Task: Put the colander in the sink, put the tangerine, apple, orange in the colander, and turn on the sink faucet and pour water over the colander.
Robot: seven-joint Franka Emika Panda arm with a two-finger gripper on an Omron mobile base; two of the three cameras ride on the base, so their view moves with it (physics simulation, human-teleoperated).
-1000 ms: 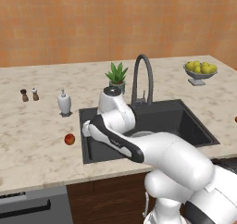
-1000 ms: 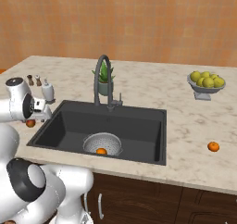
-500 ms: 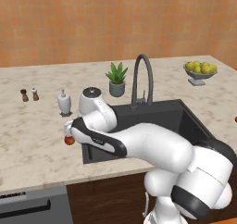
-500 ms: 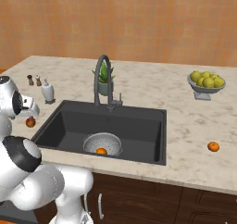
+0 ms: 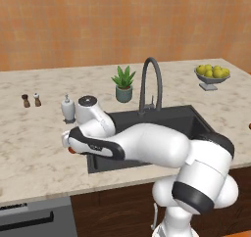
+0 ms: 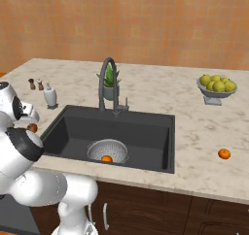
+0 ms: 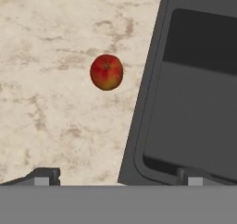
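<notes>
Moved: arm has swung left from over the sink [image 6: 160,125] to above the apple [image 7: 106,72].
Apple: lies on the desk [image 7: 46,102] just beside the sink's left rim.
Handling: likely light, firm, smooth, apt to roll; grip across its middle.
End effector [image 7: 115,174]: fingers spread wide, empty.
Colander [image 6: 108,151]: in the sink, one orange fruit [image 6: 106,159] inside.
</notes>
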